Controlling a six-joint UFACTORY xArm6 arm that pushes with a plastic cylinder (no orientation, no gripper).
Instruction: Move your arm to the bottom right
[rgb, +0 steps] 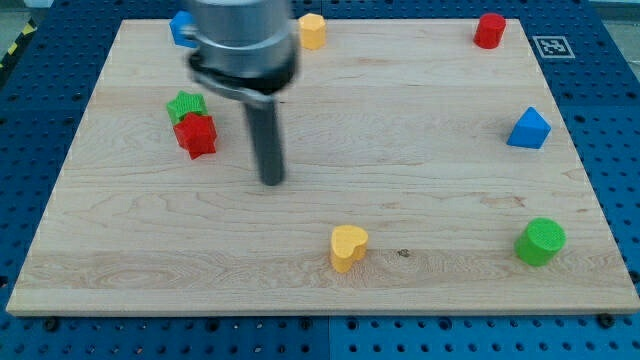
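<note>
resting on the wooden board (420, 150), my tip (272, 181) is a plain rod end with nothing to spread or pinch, touching no block. the red star block (196, 134) sits near at my 9 o'clock, the green star block (185, 105) touching it at its 11. the yellow heart block (348, 246) lies at my 4 o'clock, and the green cylinder (540, 241), by the bottom right corner, is well apart, also around 4.
</note>
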